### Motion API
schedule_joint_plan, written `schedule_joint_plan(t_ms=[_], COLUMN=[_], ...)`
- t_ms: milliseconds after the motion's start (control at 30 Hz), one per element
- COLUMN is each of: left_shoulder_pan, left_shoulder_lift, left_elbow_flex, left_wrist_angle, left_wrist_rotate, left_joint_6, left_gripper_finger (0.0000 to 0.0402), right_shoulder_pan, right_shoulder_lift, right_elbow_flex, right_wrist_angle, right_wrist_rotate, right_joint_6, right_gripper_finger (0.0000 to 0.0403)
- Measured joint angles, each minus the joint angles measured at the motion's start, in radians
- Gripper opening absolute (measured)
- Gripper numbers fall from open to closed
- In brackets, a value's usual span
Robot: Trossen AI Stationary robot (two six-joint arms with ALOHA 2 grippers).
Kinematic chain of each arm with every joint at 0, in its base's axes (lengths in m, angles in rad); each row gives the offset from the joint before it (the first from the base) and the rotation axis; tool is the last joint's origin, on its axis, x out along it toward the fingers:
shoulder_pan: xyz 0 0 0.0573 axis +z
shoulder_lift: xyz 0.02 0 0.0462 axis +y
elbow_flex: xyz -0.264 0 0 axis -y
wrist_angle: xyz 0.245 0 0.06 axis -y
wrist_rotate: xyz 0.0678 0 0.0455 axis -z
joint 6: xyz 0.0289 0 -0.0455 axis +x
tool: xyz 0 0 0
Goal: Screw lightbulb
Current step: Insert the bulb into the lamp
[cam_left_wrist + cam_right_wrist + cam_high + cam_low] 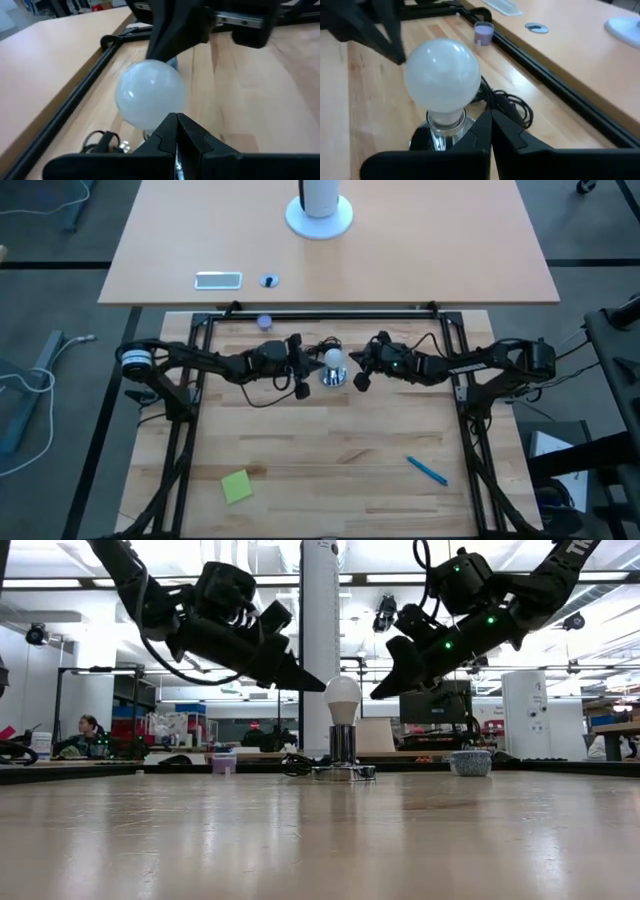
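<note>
Bulb (334, 359) stands upright, round end up, seated in a shiny socket (333, 377) near the table (330, 480) centre, slightly toward 12 o'clock in the high view; low view shows bulb (343, 699) on the metal socket (343, 745), w/ nothing touching the glass; black cord (507, 102) lies coiled on the wood beside the socket base. Left gripper (300, 365) sits at 9 o'clock of the bulb, just beside it but apart; its fingers (176, 131) are pressed together tip to tip, holding nothing, pointed at the bulb (150, 93). Right gripper (362, 366) sits at 3 o'clock of the bulb, also just beside and apart; its fingers (491, 125) likewise closed on each other, empty, tips aimed at the bulb (442, 75) and socket neck (442, 131). In the low view both grippers hang above table height, left (300, 680) and right (388, 687) slanting down toward the bulb's top from either side w/o contact. Small lilac cap (264, 322) rests at abt 11 o'clock of the bulb near the frame rail; green sticky note (237, 486) at 7 o'clock, well apart; blue pen (426, 470) at 4 o'clock, well apart. A person (88, 730) sits far back in the room, low view.
</note>
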Motion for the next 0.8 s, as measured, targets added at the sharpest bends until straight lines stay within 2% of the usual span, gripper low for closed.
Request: schedule_joint_plan(t_ms=[133, 600, 800], left_shoulder_pan=[0.006, 0.012, 0.011], left_shoulder_lift=[0.017, 0.031, 0.001], left_elbow_flex=[0.006, 0.015, 0.007], left_wrist_angle=[0.008, 0.002, -0.083], left_wrist_rotate=[-0.003, -0.108, -0.116], left_joint_6=[0.003, -0.011, -0.037], left_gripper_finger=[0.0000, 0.0000, 0.0000], right_shoulder_pan=[0.001, 0.026, 0.027], right_shoulder_lift=[0.008, 0.033, 0.013], right_elbow_flex=[0.026, 0.050, 0.050], right_wrist_angle=[0.003, -0.021, -0.070], right_wrist_rotate=[-0.056, -0.086, -0.048], right_joint_6=[-0.021, 0.006, 0.015], right_gripper_finger=[0.0000, 0.0000, 0.0000])
